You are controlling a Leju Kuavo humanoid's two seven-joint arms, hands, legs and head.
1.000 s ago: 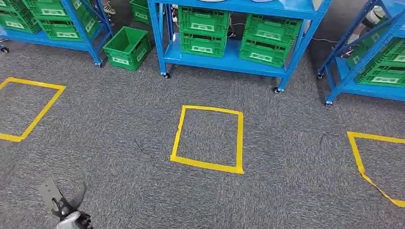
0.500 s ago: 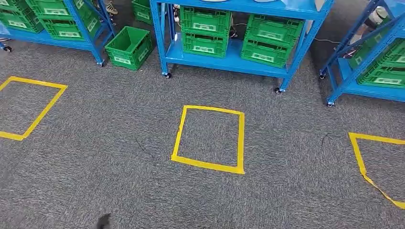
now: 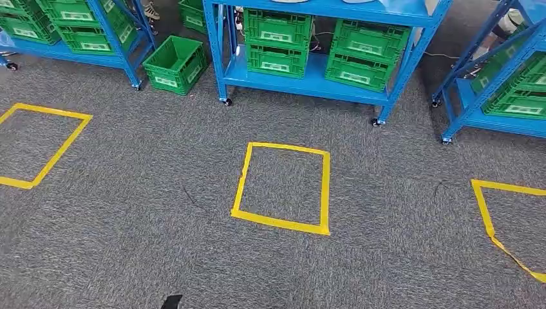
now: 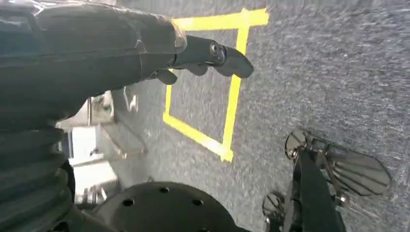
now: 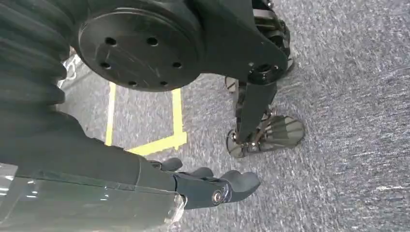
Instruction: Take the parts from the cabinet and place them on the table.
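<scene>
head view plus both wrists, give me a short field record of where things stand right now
floor: grey carpet
markings: yellow tape square ahead, two more at the sides
cabinet: blue shelving unit past the square
crates: green crates on its lower shelf, one green crate on the floor
left hand: hanging, holds nothing
right hand: hanging, holds nothing
parts: none taken yet
</scene>
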